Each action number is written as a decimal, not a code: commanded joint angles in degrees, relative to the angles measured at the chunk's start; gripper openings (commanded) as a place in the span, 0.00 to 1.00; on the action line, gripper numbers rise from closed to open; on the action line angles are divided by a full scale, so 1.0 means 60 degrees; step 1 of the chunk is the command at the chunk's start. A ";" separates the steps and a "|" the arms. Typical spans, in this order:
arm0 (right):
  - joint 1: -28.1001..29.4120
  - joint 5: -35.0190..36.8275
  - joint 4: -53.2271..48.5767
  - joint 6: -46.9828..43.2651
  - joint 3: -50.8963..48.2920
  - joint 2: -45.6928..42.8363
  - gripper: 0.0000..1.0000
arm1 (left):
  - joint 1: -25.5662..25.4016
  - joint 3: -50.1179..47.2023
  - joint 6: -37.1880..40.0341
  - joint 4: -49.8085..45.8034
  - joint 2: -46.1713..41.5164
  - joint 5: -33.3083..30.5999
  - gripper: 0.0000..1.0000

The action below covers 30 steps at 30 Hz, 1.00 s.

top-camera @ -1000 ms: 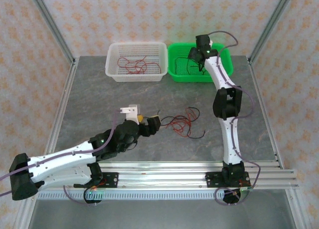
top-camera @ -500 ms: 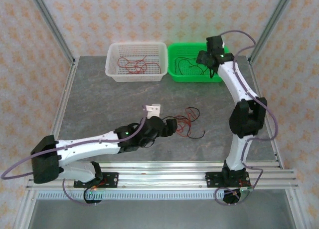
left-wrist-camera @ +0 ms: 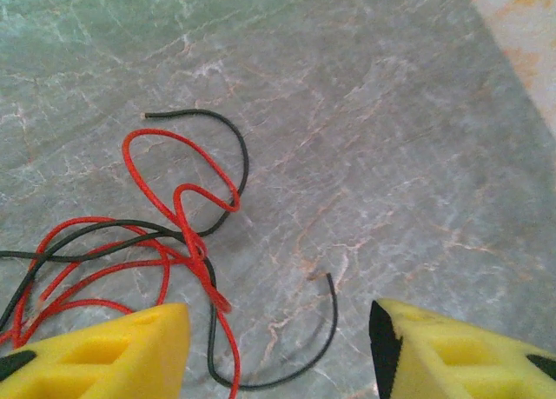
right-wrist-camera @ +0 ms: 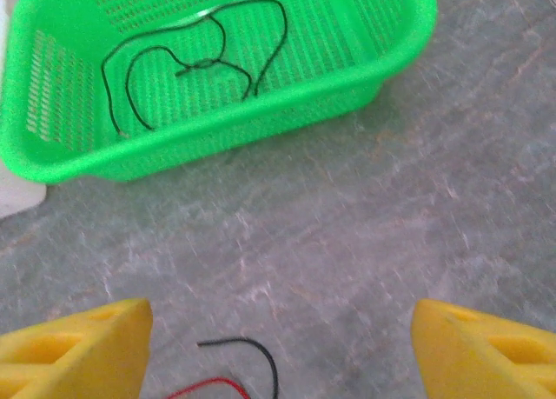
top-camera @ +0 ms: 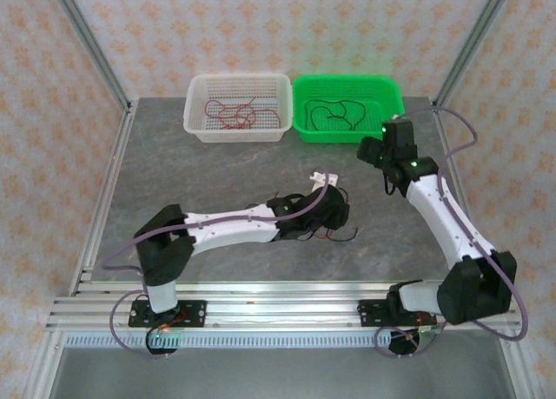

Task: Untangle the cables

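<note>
A tangle of red and black cables [left-wrist-camera: 178,199] lies on the grey table. In the left wrist view a black cable end [left-wrist-camera: 326,329] curls between my yellow fingers [left-wrist-camera: 104,351]. My left gripper [left-wrist-camera: 278,364] hangs open just above the tangle, and from above it [top-camera: 334,209] covers most of the pile; a few strands [top-camera: 343,234] stick out. My right gripper [right-wrist-camera: 278,355] is open and empty, and from above it sits [top-camera: 382,151] right of the pile, facing the green basket. A black cable tip [right-wrist-camera: 252,351] and a red loop [right-wrist-camera: 204,386] show at its lower edge.
The green basket [top-camera: 391,99] at the back holds one black cable [right-wrist-camera: 208,64]. Beside it, the white basket [top-camera: 195,125] holds red cables [top-camera: 230,114]. Metal frame posts stand at the table's back corners, and a rail runs along the near edge.
My left arm has stretched right until its gripper is over the tangle. My right arm has pulled back from the green basket toward the table's right middle, leaving a black cable in the basket.
</note>
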 commanded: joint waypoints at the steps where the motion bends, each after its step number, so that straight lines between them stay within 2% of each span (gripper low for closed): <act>1: 0.0038 0.0294 0.0131 0.0065 -0.0379 -0.0704 0.77 | 0.0279 0.0582 0.0450 -0.0794 0.0512 0.0105 0.54; 8: 0.0037 0.0122 0.0074 0.0153 -0.1000 -0.1422 0.76 | 0.0339 0.0946 0.0489 -0.0807 0.1260 0.0063 0.46; 14: 0.0028 -0.0032 0.0222 0.0228 -0.1294 -0.1535 0.75 | 0.0339 0.0993 0.0467 -0.0772 0.1538 -0.0027 0.35; 22: 0.0029 -0.0048 0.0220 0.0205 -0.1350 -0.1644 0.75 | 0.0375 0.0990 0.0424 -0.0653 0.1589 -0.0220 0.00; 30: 0.0034 -0.0886 0.0375 0.0370 -0.1655 -0.1847 0.75 | 0.0339 0.0743 0.0314 -0.0410 0.1080 -0.0191 0.00</act>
